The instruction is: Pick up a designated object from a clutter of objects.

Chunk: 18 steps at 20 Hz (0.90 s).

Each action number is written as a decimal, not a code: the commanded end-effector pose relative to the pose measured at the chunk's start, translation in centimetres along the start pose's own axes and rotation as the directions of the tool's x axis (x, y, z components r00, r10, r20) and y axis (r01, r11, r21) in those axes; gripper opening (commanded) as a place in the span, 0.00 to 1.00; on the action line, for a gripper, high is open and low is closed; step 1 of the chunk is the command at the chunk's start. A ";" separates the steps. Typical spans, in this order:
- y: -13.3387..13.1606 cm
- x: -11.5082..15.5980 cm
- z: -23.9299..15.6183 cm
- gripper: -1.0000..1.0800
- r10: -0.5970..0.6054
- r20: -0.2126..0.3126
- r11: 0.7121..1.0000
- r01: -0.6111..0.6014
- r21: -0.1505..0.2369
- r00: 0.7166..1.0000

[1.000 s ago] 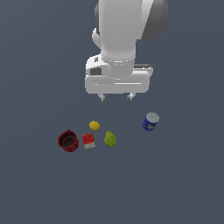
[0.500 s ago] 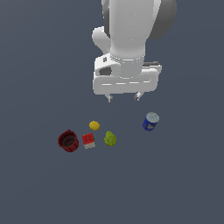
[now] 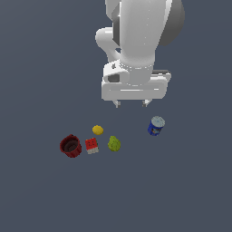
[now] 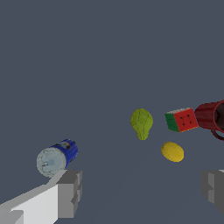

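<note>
Plain dark grey counter (image 3: 41, 59) carries everything we see, and our end effector (image 3: 132, 103) hangs above it with its fingers spread wide and nothing between them. We find the blue can (image 3: 156, 126) standing upright and alone toward the exterior view's right, well apart from the lemon-like ball (image 3: 97, 130), the yellow-green fruit (image 3: 114, 143), the red-and-white block (image 3: 91, 146) and the dark red cup (image 3: 70, 146). We judge the task barely begun: the can is untouched, so lining up over it, descending, closing and lifting all remain.
</note>
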<state>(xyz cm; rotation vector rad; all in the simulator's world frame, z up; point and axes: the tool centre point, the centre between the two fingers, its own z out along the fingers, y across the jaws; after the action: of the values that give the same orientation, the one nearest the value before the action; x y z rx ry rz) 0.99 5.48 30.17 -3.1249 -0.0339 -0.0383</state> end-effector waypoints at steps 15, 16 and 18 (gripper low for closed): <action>-5.7 -1.0 6.2 0.96 0.239 0.004 0.971 -0.238 -0.017 0.971; -6.1 -1.1 6.6 0.96 0.254 0.004 0.967 -0.254 -0.018 0.967; -6.8 -1.4 7.4 0.96 0.286 0.004 0.958 -0.286 -0.020 0.958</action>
<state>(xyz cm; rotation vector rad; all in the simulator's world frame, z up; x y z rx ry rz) -0.18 11.80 23.49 -3.1170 0.3798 -0.0239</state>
